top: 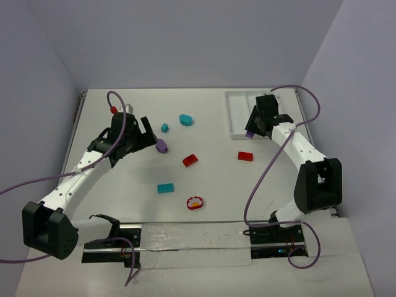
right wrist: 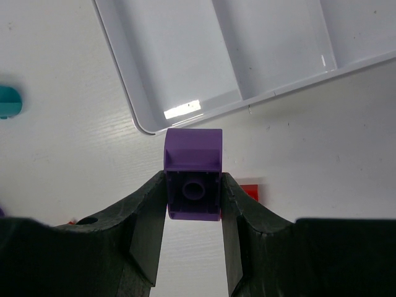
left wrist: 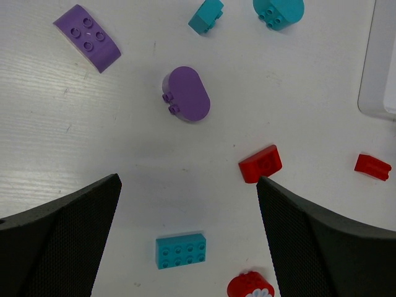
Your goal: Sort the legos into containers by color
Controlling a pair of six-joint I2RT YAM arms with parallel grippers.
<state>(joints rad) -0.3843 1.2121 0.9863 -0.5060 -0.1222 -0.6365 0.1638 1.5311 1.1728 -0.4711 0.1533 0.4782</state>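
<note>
My right gripper [right wrist: 193,189] is shut on a purple brick [right wrist: 193,162] and holds it just off the near corner of the white tray [right wrist: 133,108], whose long compartments look empty; the brick also shows in the top view [top: 249,133]. My left gripper [left wrist: 187,184] is open and empty above the table. Ahead of it lie a purple oval piece [left wrist: 186,94] and a purple curved brick [left wrist: 86,37]. A teal brick [left wrist: 180,250] lies on the table below its fingers [left wrist: 62,241]. Two more teal pieces [left wrist: 206,15] [left wrist: 278,10], two red bricks [left wrist: 260,163] [left wrist: 372,166] and a red round white-topped piece [top: 195,202] lie loose.
The tray [top: 238,120] sits at the back right of the white table. Purple cables loop from both arms. Grey walls close in the table's left, back and right sides.
</note>
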